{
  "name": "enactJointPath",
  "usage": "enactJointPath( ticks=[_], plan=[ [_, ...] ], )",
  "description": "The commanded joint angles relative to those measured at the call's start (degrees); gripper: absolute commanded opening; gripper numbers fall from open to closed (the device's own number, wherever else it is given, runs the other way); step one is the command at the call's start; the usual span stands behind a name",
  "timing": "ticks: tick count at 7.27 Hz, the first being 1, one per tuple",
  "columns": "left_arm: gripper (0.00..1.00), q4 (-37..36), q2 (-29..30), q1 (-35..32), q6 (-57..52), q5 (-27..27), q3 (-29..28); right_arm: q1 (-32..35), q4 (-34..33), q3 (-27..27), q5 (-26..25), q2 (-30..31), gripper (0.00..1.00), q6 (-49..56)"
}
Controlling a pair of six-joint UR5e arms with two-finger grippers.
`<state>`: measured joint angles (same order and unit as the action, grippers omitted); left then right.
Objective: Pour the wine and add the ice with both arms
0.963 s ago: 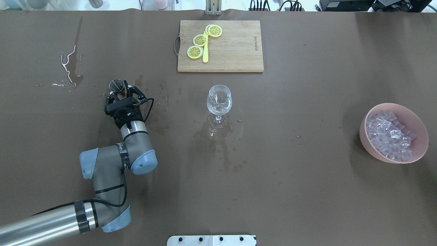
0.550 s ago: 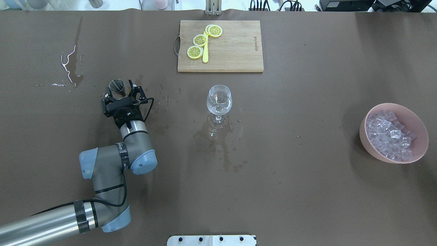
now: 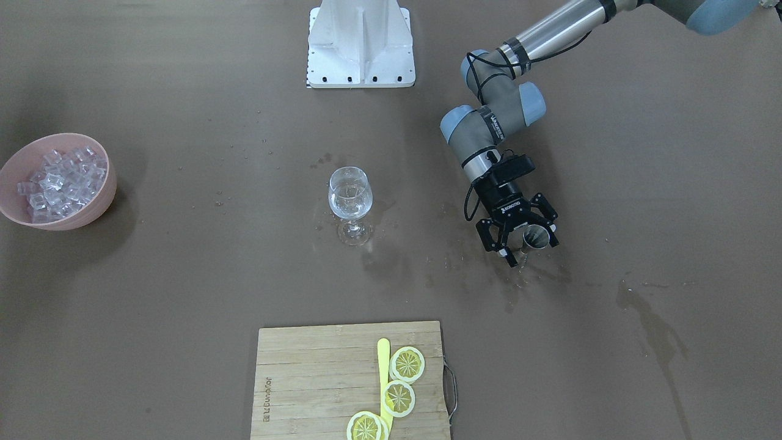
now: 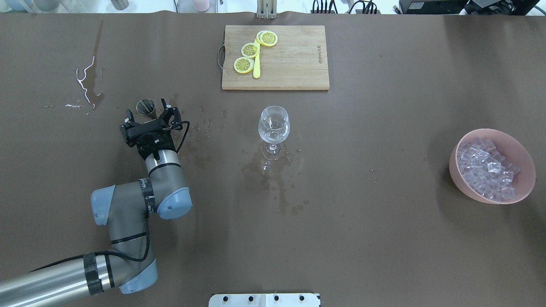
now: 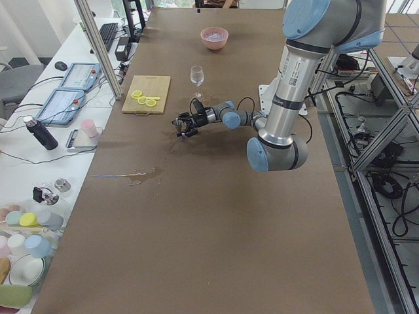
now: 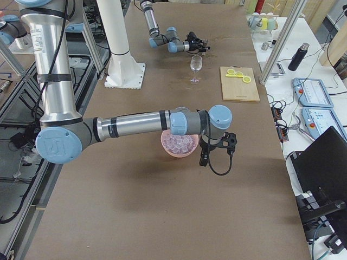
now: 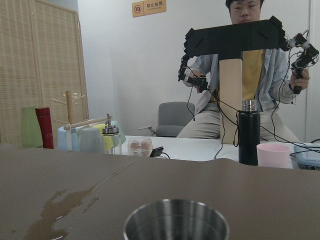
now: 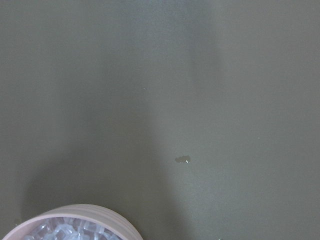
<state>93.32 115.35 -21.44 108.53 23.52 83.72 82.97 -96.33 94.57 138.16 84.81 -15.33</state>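
My left gripper (image 4: 147, 115) is open, its fingers on either side of a small steel cup (image 4: 146, 106) that stands upright on the table; it is not gripping the cup. The front view shows the same left gripper (image 3: 524, 244) and cup (image 3: 538, 236). The cup's rim (image 7: 176, 220) fills the bottom of the left wrist view. The wine glass (image 4: 274, 124) stands mid-table with a little clear wine (image 3: 349, 206) in its bowl. The ice (image 4: 486, 167) fills a pink bowl (image 4: 525, 185) at the right. My right gripper (image 6: 204, 158) hangs beside that bowl; it is open.
A wooden cutting board (image 4: 294, 64) with lemon slices (image 4: 250, 50) lies at the far edge behind the glass. Wet patches (image 4: 273, 179) spread around the glass's foot and near the cup. The white base block (image 3: 360, 43) stands at the robot's edge.
My left gripper has opened off the steel cup and moved slightly up and left. The cup stays upright where it was.
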Motion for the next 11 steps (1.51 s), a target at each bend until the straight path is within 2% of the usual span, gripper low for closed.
enactJointPath(
  ticks=[1,4,7,8,9,11],
  plan=[
    [0.98,-0.59,-2.06,0.17,-0.69,0.39,4.25,0.0,0.0,0.0,0.0,0.0,1.0,0.04],
    [0.98,-1.12,-2.06,0.34,-0.77,1.43,7.06,0.0,0.0,0.0,0.0,0.0,1.0,-0.05],
    [0.98,-15.06,-2.23,0.25,-5.22,6.0,20.82,0.0,0.09,-0.09,0.0,0.0,1.0,-0.05],
    [0.98,-15.62,-2.23,0.25,-10.91,8.45,23.92,0.0,0.09,0.26,0.17,-0.26,1.0,-0.05],
    [0.98,-15.62,-2.41,-0.27,-18.28,11.09,27.17,0.0,0.09,0.87,0.7,-0.61,1.0,-0.14],
    [0.98,-15.62,-1.97,-5.86,-31.82,25.8,33.51,0.0,0.09,1.75,0.7,-1.4,1.0,-0.14]
  ],
)
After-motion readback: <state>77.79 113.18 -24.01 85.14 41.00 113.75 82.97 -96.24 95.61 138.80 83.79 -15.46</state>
